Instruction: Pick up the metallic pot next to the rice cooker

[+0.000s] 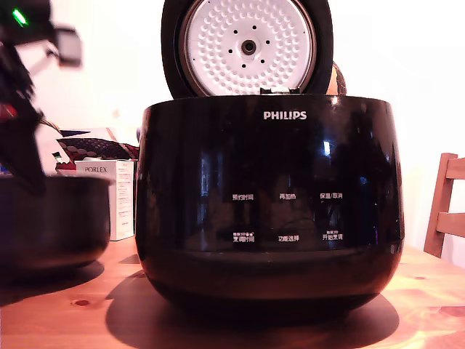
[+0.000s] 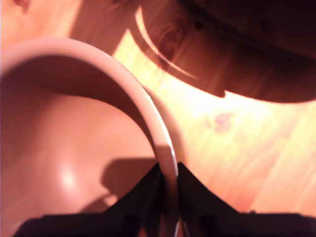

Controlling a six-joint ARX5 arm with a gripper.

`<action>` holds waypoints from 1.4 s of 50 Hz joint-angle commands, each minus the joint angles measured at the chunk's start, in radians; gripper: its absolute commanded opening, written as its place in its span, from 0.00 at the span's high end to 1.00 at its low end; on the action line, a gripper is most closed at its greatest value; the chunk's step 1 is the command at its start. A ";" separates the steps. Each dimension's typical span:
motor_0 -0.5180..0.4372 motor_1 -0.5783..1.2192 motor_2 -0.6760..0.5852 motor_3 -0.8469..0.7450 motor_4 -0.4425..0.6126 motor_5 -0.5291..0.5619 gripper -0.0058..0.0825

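The metallic pot (image 1: 51, 225) stands on the table at the exterior view's left, dark and round, beside the big black PHILIPS rice cooker (image 1: 269, 203), whose lid (image 1: 247, 47) is raised to show its white dimpled inside. My arm (image 1: 18, 138) comes down over the pot from above, dark and blurred. In the wrist view my gripper (image 2: 169, 180) straddles the pot's pale rim (image 2: 148, 116), one finger inside the bowl and one outside, pressed close against the wall. The pot's smooth inside (image 2: 64, 163) fills much of that view. The cooker's dark base (image 2: 256, 29) lies beyond.
A white PORLEX box (image 1: 109, 200) stands behind the pot, between it and the cooker. A wooden chair (image 1: 447, 211) is at the exterior view's right edge. The wooden table (image 1: 429, 291) carries the cooker's wide shadow in front.
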 commanded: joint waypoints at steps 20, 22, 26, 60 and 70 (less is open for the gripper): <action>0.006 0.102 -0.029 -0.005 0.011 -0.013 0.93; 0.006 0.102 -0.029 0.000 0.011 -0.013 0.89; 0.006 0.102 -0.029 0.002 0.011 -0.013 0.78; 0.033 0.102 -0.028 0.011 0.010 -0.010 0.96; 0.007 0.081 -0.027 0.008 -0.042 -0.010 0.96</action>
